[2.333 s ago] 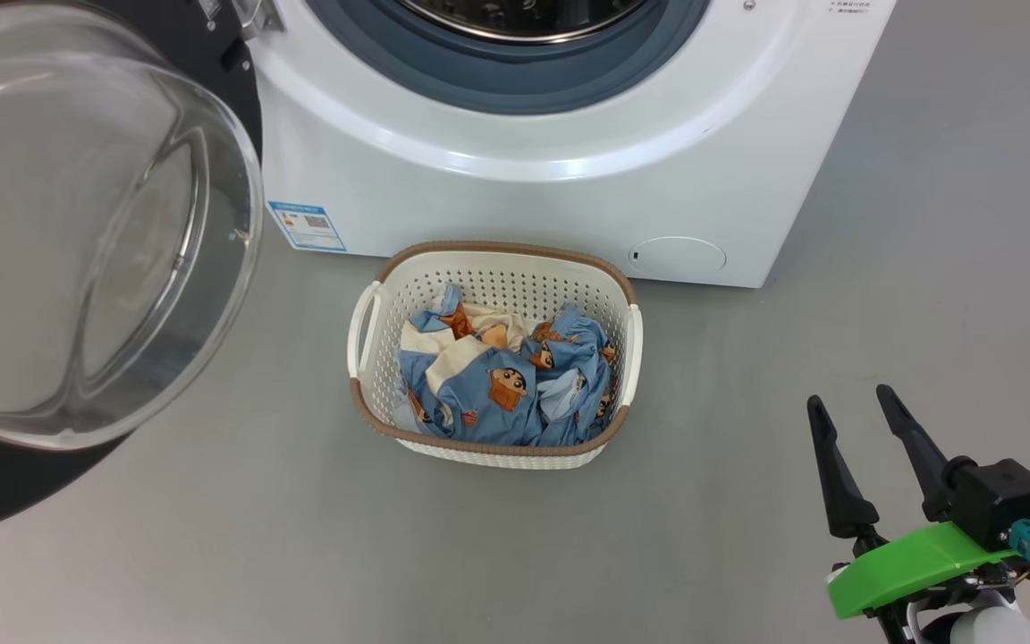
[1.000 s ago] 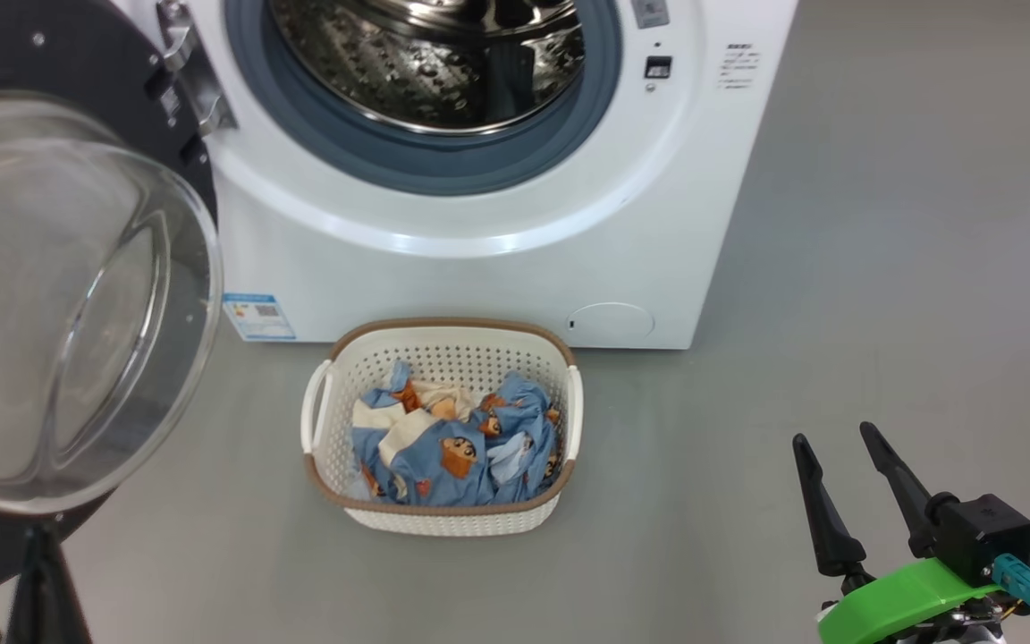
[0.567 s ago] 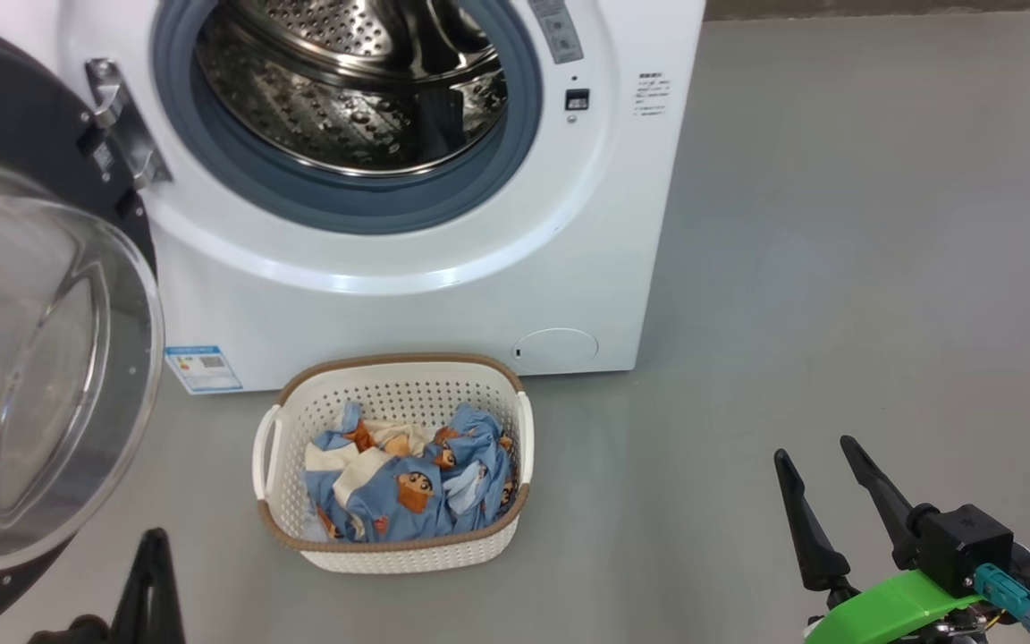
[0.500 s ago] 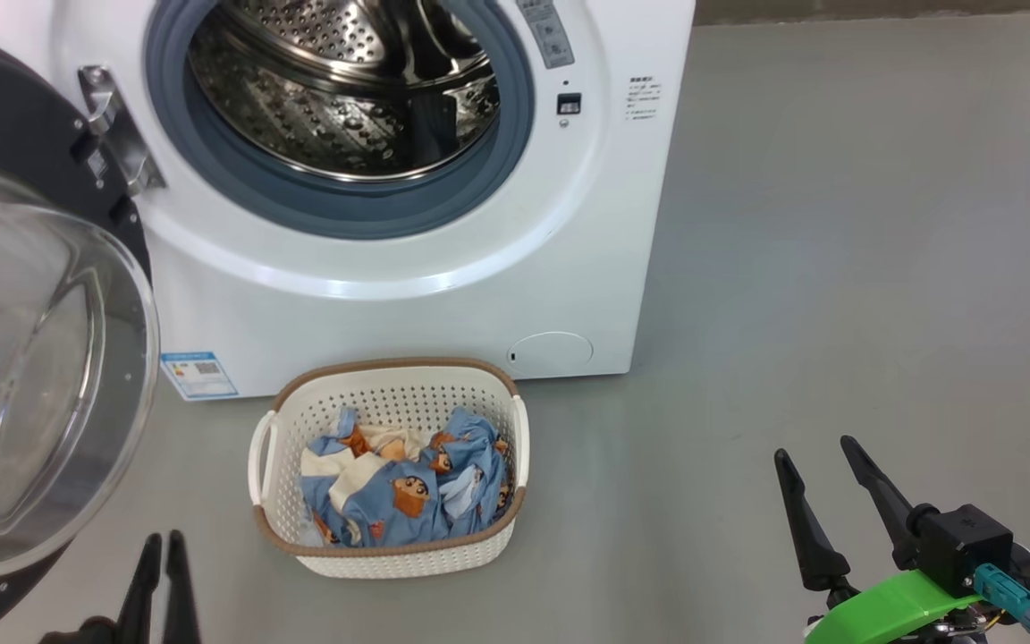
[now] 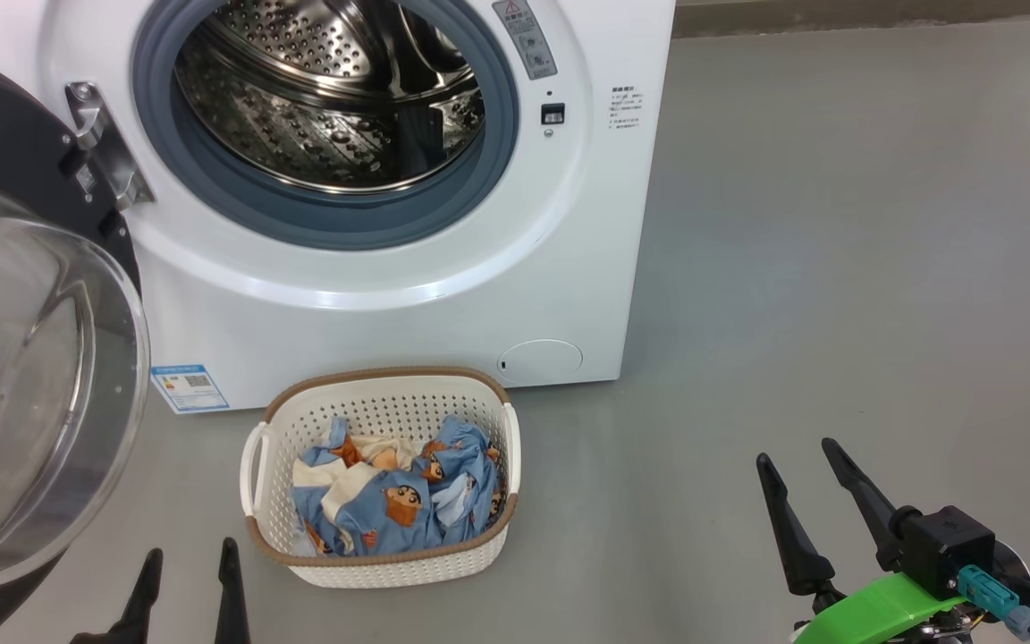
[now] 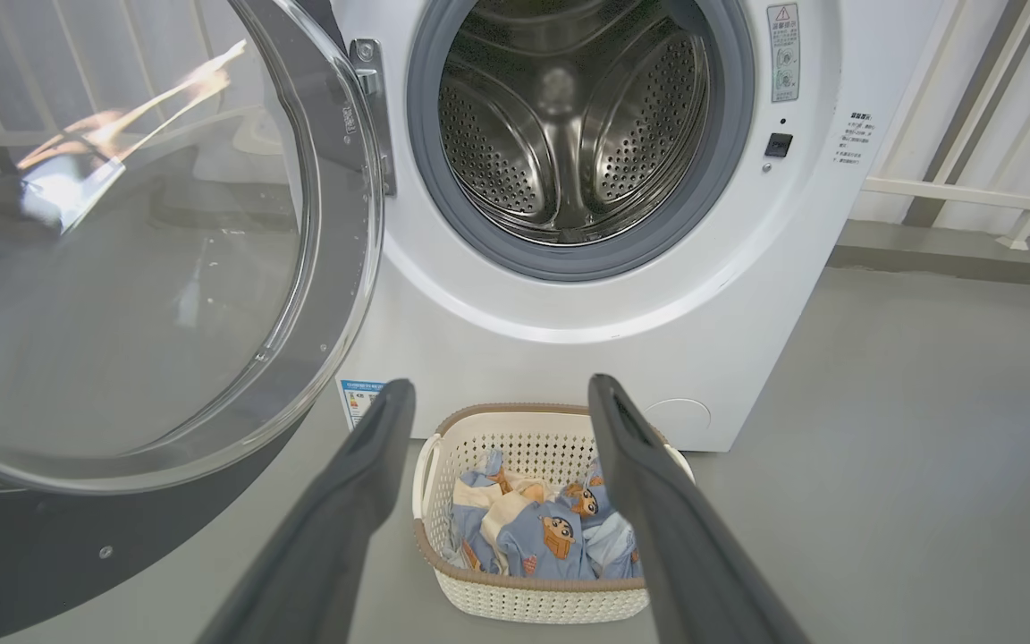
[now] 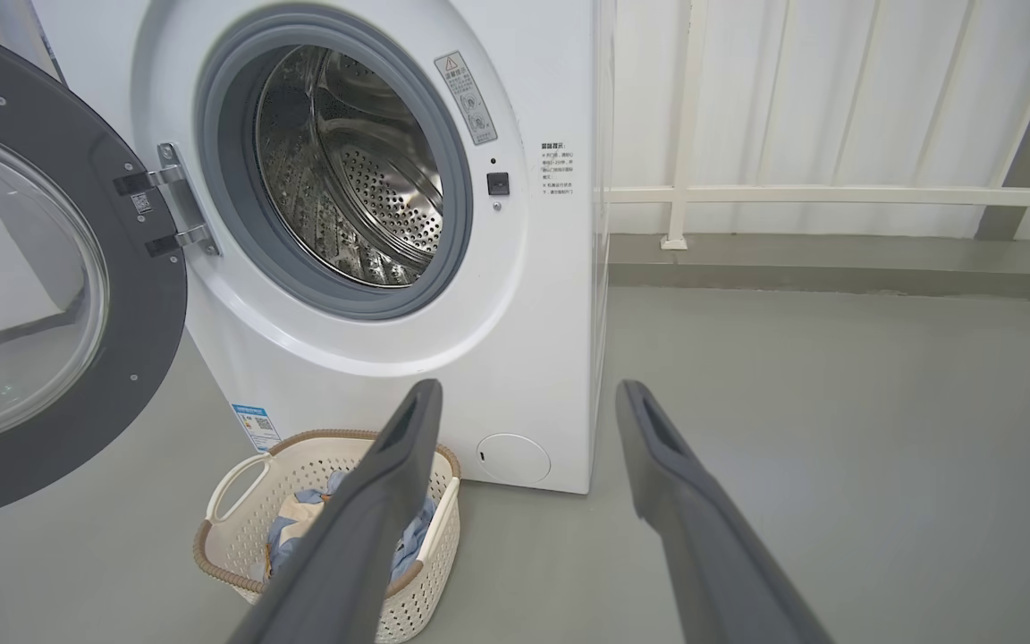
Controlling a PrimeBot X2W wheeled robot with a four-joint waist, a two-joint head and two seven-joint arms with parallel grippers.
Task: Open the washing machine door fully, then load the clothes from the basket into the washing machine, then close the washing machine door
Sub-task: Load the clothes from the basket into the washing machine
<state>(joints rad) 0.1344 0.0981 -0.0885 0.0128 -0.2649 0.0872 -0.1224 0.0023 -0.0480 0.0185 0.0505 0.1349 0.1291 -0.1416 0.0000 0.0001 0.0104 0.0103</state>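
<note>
The white washing machine (image 5: 372, 313) stands ahead with its steel drum (image 6: 569, 134) exposed. The washing machine door (image 5: 32, 394) is swung wide to the left, its glass bowl bulging toward me. On the floor in front sits the cream basket (image 5: 390, 374) holding the blue and cream printed clothes (image 5: 390, 505). My left gripper (image 5: 190, 550) is open and empty, low and just left of the basket. In the left wrist view the left gripper (image 6: 499, 386) frames the basket (image 6: 524, 604) and the clothes (image 6: 542, 528). My right gripper (image 5: 794, 453) stands open and empty, well right of the basket.
The open door (image 7: 32, 286) juts over the floor at the left. A white railing (image 7: 837, 194) and a low kerb run behind the machine at the right. Bare grey floor (image 5: 837, 268) spreads to the right of the machine and basket.
The head camera has shifted, sliding the whole scene down and to the left. My left gripper has come into view at the lower left and opened its fingers. The right gripper stays open.
</note>
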